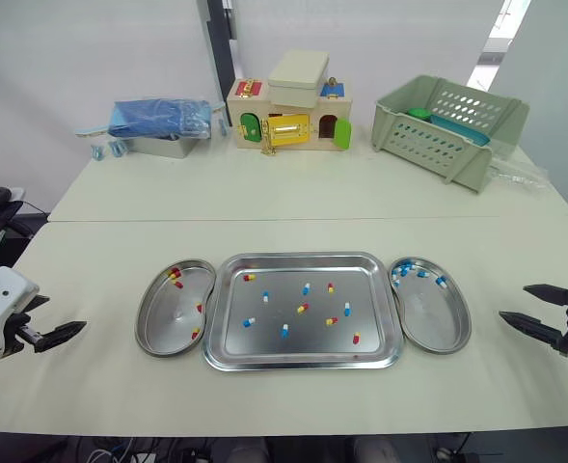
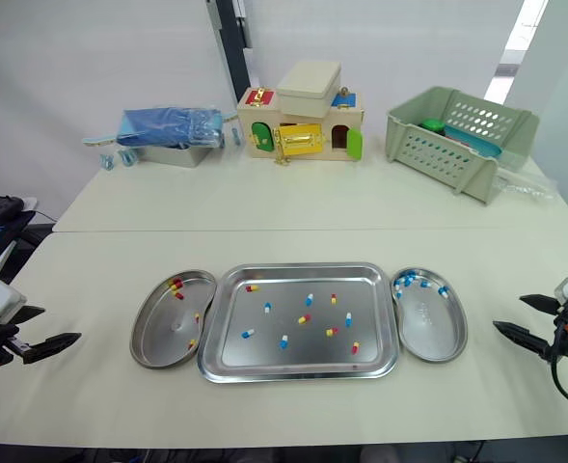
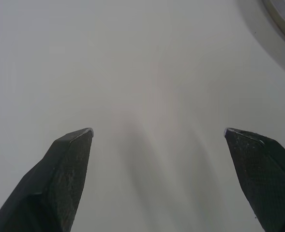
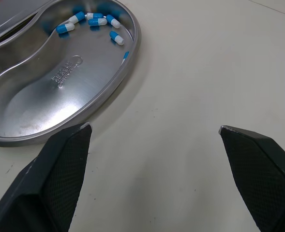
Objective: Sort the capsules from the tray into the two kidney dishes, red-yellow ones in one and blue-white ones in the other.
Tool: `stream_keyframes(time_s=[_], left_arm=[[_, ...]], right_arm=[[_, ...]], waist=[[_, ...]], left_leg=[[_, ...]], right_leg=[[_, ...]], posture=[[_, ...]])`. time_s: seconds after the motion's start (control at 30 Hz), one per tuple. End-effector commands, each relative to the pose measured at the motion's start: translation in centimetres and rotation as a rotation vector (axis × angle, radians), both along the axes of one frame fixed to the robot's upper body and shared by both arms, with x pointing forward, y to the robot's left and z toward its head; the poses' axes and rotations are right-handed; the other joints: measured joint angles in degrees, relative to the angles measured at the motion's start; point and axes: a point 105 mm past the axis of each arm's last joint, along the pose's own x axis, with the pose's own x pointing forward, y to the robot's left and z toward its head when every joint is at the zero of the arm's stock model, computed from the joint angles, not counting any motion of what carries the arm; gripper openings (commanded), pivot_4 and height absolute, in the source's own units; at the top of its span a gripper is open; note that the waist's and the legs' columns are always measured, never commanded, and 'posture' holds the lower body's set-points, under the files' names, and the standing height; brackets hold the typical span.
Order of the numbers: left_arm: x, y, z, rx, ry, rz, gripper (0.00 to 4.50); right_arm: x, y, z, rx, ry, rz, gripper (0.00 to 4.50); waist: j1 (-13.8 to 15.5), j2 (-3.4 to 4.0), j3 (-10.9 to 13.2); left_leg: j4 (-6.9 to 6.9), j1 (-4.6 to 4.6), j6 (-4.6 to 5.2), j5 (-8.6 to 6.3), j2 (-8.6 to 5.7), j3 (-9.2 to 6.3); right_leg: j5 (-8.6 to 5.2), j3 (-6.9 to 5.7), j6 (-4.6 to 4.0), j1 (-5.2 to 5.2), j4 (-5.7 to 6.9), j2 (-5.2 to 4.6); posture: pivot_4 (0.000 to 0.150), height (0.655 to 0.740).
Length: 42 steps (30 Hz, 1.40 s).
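The left end effector (image 1: 71, 333) is hovering at the lower left of the frame, its fingers spread wide with nothing between them, over the bare worktop (image 1: 100, 386). The right end effector (image 1: 515, 302) is hanging at the lower right, likewise spread and empty, near the right kidney dish (image 1: 438, 323), which is holding blue-white capsules (image 1: 406, 269). The tray (image 1: 303, 364) is sitting at centre, carrying mixed capsules (image 1: 303, 309). Just beside it, the left kidney dish (image 1: 173, 318) is holding red-yellow capsules (image 1: 175, 280).
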Motion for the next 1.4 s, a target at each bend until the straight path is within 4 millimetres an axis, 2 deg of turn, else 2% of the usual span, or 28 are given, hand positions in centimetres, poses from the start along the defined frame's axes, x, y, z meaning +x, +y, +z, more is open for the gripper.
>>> stream_keyframes(time_s=[0.03, 1.17, 1.27, 1.4], left_arm=[[0.1, 0.0, 0.9, 0.007, -0.015, -0.013, 4.50], [-0.5, 0.1, 0.5, 0.001, 0.008, -0.026, 4.50], [-0.9, -0.7, 0.7, -0.046, -0.010, -0.045, 4.50], [-2.6, -3.7, 1.7, -0.178, -0.100, -0.142, 4.50]], right_arm=[[0.2, -0.2, 1.1, -0.005, -0.047, 0.000, 4.46], [0.4, -0.5, 0.9, -0.016, -0.035, 0.015, 4.46], [0.4, -0.7, 0.8, -0.016, -0.031, 0.014, 4.46], [0.6, -0.9, 1.0, -0.021, -0.031, 0.013, 4.46]], waist=[[0.00, 0.00, 0.00], [-0.04, 0.00, 0.00], [-0.08, 0.00, 0.00], [-0.34, 0.00, 0.00]], left_leg=[[0.00, 0.00, 0.00, 0.00, 0.00, 0.00], [0.01, 0.01, 0.00, 0.00, 0.00, 0.00], [0.01, 0.00, 0.00, 0.00, 0.00, 0.01], [0.02, 0.02, 0.00, 0.00, 0.02, 0.06]], right_leg=[[0.00, 0.00, 0.00, 0.00, 0.00, 0.00], [0.00, 0.00, 0.00, 0.00, 0.02, 0.00], [0.00, 0.00, 0.00, 0.01, 0.02, 0.00], [0.00, 0.05, 0.00, 0.01, 0.01, 0.00]], posture=[[0.150, 0.7400], [0.150, 0.7400], [0.150, 0.7400], [0.150, 0.7400]])
